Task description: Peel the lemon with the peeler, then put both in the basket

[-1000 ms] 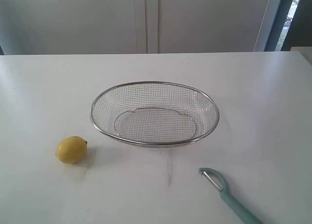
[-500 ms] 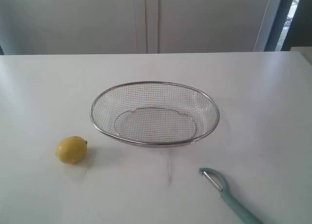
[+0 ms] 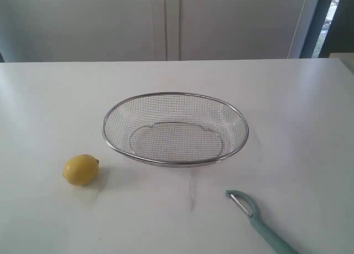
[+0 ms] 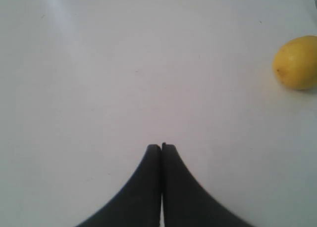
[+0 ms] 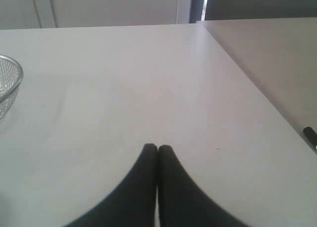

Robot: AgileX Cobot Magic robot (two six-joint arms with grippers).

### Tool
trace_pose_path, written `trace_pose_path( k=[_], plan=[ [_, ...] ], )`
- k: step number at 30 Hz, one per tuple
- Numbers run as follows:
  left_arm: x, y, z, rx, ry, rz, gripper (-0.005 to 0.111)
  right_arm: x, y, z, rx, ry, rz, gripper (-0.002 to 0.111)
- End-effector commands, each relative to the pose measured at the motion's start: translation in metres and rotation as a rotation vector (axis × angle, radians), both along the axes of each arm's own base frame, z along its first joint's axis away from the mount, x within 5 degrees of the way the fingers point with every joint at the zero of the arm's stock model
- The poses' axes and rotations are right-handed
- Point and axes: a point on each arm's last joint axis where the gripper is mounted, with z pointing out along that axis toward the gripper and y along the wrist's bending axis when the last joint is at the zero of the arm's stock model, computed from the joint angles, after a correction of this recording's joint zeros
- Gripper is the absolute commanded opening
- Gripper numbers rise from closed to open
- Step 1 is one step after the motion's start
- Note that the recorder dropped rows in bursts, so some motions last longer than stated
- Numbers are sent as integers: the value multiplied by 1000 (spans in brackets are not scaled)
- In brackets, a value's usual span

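Note:
The small yellow lemon lies on the white table, left of and nearer than the wire-mesh basket, which stands mid-table. The teal-handled peeler rests at the front right, its metal blade head pointing toward the basket. Neither arm shows in the exterior view. My left gripper is shut with nothing in it, above bare table; the lemon lies well off to one side of it. My right gripper is also shut and empty, with only the basket's rim at the picture's edge. The peeler is hidden from both wrist views.
The white table ends at a far edge before pale cabinet doors. In the right wrist view the table's side edge runs past a lower grey surface, where a small dark object lies.

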Motion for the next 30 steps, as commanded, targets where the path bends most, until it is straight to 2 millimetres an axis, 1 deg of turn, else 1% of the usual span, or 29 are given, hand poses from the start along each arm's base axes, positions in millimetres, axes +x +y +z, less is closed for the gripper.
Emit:
trace_pose_path(
  k=[1, 30],
  plan=[
    [0, 0, -3, -2, 13, 4, 0, 0, 0, 0, 3, -17, -6, 0],
    [-1, -1, -3, -2, 13, -18, 0, 0, 0, 1, -2, -23, -6, 0]
  ],
)
